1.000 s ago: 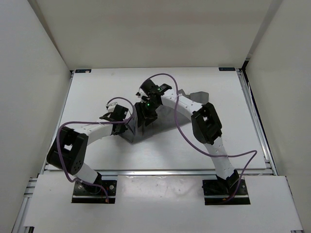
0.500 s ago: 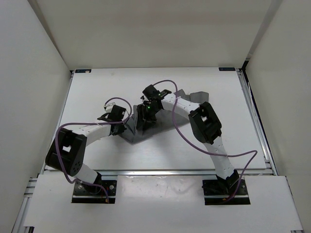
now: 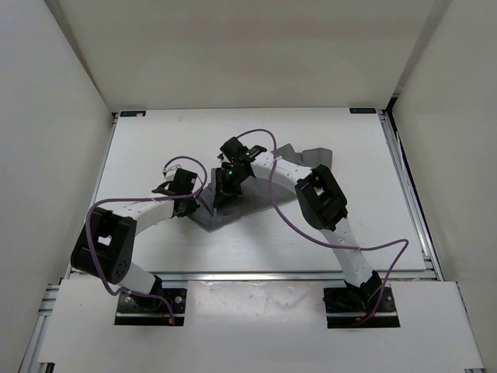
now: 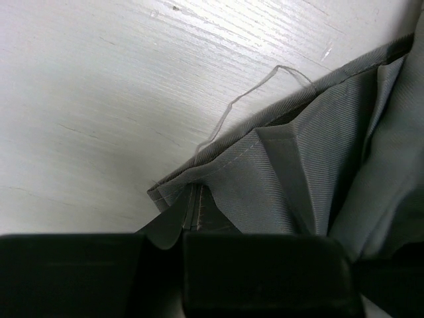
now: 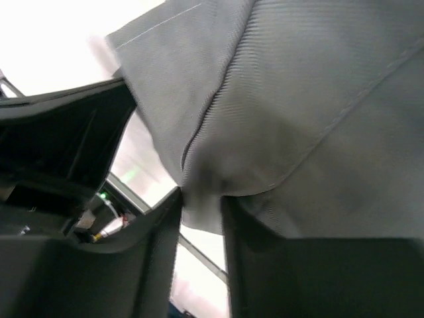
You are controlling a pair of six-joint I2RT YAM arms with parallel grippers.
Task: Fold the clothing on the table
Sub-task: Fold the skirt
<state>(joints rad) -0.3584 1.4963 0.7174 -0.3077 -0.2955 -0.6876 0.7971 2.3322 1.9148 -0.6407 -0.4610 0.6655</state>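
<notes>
My left hand [image 4: 180,228] pinches the hem of the dark grey ridged fabric garment [image 4: 305,165] on my flat white bench [image 4: 93,79]; my right hand [image 5: 199,212] pinches a fold.

Dark grey clothing [image 3: 311,153] is shown bunched near the middle of the white table [image 3: 147,148], partly covered by both arms. The left gripper [image 3: 192,207] and right gripper [image 3: 224,194] are lowered onto its near-left part, close together.
</notes>
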